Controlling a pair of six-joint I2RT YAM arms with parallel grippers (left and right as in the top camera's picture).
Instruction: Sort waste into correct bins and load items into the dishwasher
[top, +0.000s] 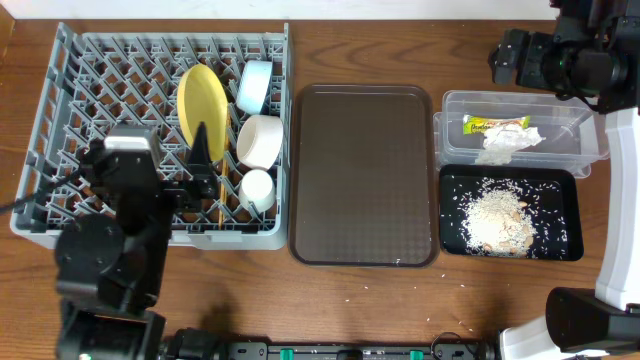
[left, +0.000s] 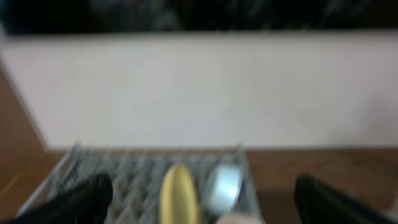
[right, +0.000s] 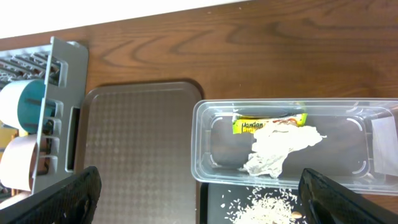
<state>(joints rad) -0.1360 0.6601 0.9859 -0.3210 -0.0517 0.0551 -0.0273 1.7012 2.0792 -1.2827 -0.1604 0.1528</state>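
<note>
The grey dishwasher rack (top: 60, 120) holds an upright yellow plate (top: 202, 98), a light blue bowl (top: 255, 85), a white bowl (top: 260, 140), a pale cup (top: 258, 188) and chopsticks (top: 219, 207). My left gripper (top: 200, 170) hovers over the rack just in front of the plate, open and empty. Its blurred wrist view faces the plate (left: 179, 196) and blue bowl (left: 222, 186). The clear tub (top: 590, 150) contains the wrapper (top: 495, 125) and napkin (top: 510, 142). Rice (top: 495, 220) lies in the black tray (top: 572, 215). My right gripper (top: 520, 55) hangs open and empty behind the tub (right: 211, 143).
A large brown serving tray (top: 362, 180) lies between the rack and the two bins. A few rice grains are scattered on the wooden table near its front edge (top: 440, 325). A white wall (left: 199, 87) stands behind the table.
</note>
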